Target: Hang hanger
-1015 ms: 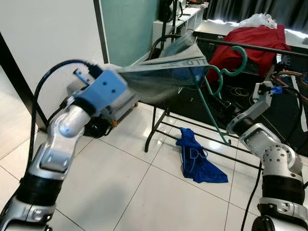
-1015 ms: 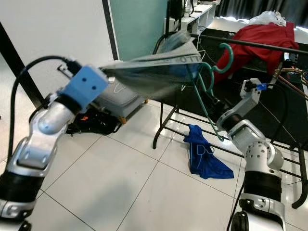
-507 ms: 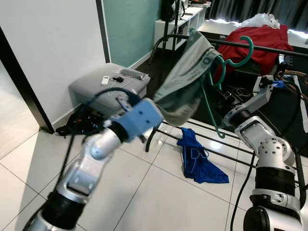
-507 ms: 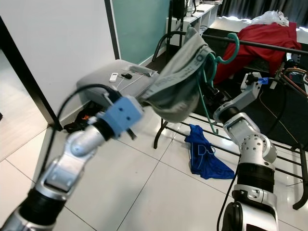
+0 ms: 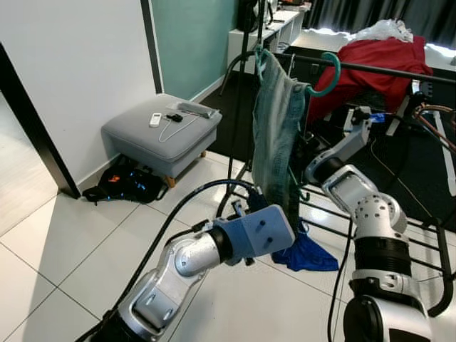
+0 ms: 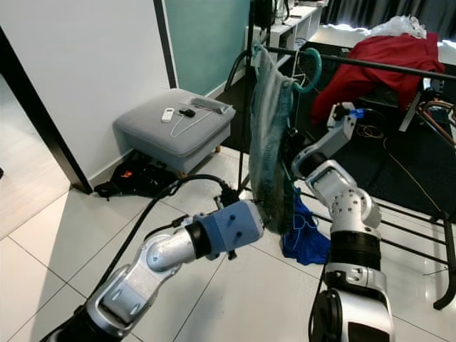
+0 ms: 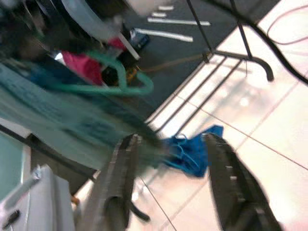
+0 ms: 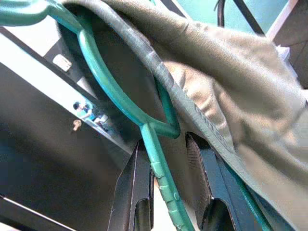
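We see a white tiled floor (image 5: 85,242) with a black clothes rail (image 5: 385,70) ahead. The green hanger (image 5: 324,71) has its hook free in front of that rail, above our right end effector (image 8: 166,192), whose fingers sit slightly apart around the hanger's lower bar. The grey-green garment (image 5: 274,135) now hangs straight down rather than stretched sideways as before. Our left end effector (image 7: 168,163), fingers spread, is at the garment's hem; grip unclear.
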Available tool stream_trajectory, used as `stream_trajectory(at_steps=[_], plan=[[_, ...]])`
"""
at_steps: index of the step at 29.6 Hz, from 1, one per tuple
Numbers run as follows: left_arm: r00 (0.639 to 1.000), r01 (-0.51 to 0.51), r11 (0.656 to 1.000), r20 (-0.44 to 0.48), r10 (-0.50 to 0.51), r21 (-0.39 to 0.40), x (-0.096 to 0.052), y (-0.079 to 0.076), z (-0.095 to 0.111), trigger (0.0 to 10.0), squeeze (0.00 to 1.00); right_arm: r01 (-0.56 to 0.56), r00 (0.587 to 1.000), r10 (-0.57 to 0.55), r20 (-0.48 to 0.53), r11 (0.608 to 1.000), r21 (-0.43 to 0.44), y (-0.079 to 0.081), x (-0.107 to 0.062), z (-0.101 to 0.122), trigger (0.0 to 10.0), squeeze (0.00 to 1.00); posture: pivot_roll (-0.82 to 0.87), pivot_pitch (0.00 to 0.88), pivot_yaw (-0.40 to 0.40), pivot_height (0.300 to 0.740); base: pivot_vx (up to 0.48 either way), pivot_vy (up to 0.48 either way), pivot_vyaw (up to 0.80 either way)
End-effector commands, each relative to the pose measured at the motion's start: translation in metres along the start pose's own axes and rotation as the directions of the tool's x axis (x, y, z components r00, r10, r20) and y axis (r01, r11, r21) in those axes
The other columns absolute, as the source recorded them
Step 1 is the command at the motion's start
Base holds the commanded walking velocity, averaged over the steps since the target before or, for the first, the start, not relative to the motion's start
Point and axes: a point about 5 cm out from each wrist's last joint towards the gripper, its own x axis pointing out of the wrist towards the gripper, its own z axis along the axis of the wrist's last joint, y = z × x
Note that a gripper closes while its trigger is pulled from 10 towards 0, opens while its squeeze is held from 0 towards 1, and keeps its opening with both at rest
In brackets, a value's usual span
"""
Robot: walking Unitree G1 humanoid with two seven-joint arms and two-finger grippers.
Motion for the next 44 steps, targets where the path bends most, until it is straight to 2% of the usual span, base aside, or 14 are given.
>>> stream_trajectory(at_steps=[1,4,10,11,12,16,17,18,25,27,30,32,39,44], plan=[[0.999,0.046,0.999,-0.018,-0.046,-0.016,-0.003,-0.006,-0.002,10.0,1.0,-0.01,1.0,0.01,-0.016,1.0,-0.016,0.002,0.003,0.0,10.0,0.0,-0.07,0.046,-0.029,0.74,0.0,0.0,0.0],[0.972,0.191,0.98,-0.125,-0.197,-0.061,-0.026,-0.005,-0.019,10.0,1.0,-0.054,0.994,0.042,-0.103,0.992,-0.115,-0.001,-0.001,0.003,10.0,0.0,-0.07,0.047,-0.031,0.74,0.0,0.0,0.0],[0.959,0.228,0.97,-0.155,-0.238,-0.082,-0.049,0.013,-0.023,10.0,1.0,-0.177,0.968,0.136,-0.209,0.965,-0.194,-0.002,-0.013,0.009,10.0,0.0,-0.08,0.05,-0.033,0.74,0.0,0.0,0.0],[0.968,0.192,0.979,-0.152,-0.2,-0.071,-0.059,0.032,-0.021,10.0,1.0,-0.267,0.937,0.195,-0.29,0.936,-0.231,-0.002,-0.024,0.01,10.0,0.0,-0.08,0.05,-0.033,0.74,0.0,0.0,0.0],[0.968,0.192,0.979,-0.152,-0.2,-0.071,-0.059,0.032,-0.021,10.0,1.0,-0.267,0.937,0.195,-0.29,0.936,-0.231,-0.002,-0.024,0.01,10.0,0.0,-0.08,0.05,-0.033,0.74,0.0,0.0,0.0],[0.995,-0.046,0.997,-0.087,0.051,0.064,-0.094,0.118,0.006,10.0,1.0,-0.491,0.799,0.266,-0.539,0.806,-0.33,-0.014,-0.066,0.016,10.0,0.0,-0.07,0.05,-0.035,0.74,0.0,0.0,0.0],[0.995,-0.046,0.997,-0.087,0.051,0.064,-0.094,0.118,0.006,10.0,1.0,-0.491,0.799,0.266,-0.539,0.806,-0.33,-0.014,-0.066,0.016,10.0,0.0,-0.07,0.05,-0.035,0.74,0.0,0.0,0.0],[0.994,-0.085,0.994,-0.065,0.089,0.068,-0.1,0.131,0.013,10.0,0.0,-0.524,0.776,0.277,-0.567,0.784,-0.334,-0.014,-0.072,0.019,10.0,0.0,-0.08,0.05,-0.033,0.74,0.0,0.0,0.0],[0.997,-0.08,0.996,0.021,0.079,0.049,-0.122,0.161,0.045,10.0,0.0,-0.622,0.703,0.352,-0.618,0.726,-0.294,-0.009,-0.083,0.028,10.0,0.0,-0.07,0.043,-0.029,0.74,0.0,0.0,0.0],[0.998,-0.06,0.997,0.024,0.059,0.043,-0.123,0.16,0.047,10.0,0.0,-0.63,0.697,0.362,-0.619,0.721,-0.288,-0.007,-0.083,0.028,10.0,0.0,-0.07,0.043,-0.029,0.74,0.0,0.0,0.0],[0.994,0.109,0.994,-0.007,-0.109,0.019,-0.124,0.142,0.045,10.0,0.0,-0.668,0.662,0.4,-0.634,0.698,-0.257,-0.002,-0.083,0.025,10.0,0.0,-0.07,0.039,-0.028,0.74,0.0,0.0,0.0],[0.987,0.161,0.987,-0.008,-0.161,0.014,-0.118,0.134,0.044,10.0,0.0,-0.719,0.591,0.425,-0.685,0.663,-0.209,0.003,-0.085,0.013,10.0,0.0,-0.07,0.031,-0.028,0.74,0.0,0.0,0.0],[0.98,0.201,0.979,0.01,-0.201,0.024,-0.112,0.132,0.047,10.0,0.0,-0.782,0.487,0.45,-0.748,0.606,-0.144,0.009,-0.088,-0.002,10.0,0.0,-0.07,0.025,-0.03,0.74,0.0,0.0,0.0],[0.98,0.197,0.98,0.034,-0.198,0.031,-0.112,0.136,0.054,10.0,0.0,-0.794,0.458,0.454,-0.764,0.595,-0.123,0.009,-0.089,-0.005,10.0,0.0,-0.07,0.023,-0.03,0.74,0.0,0.0,0.0]])
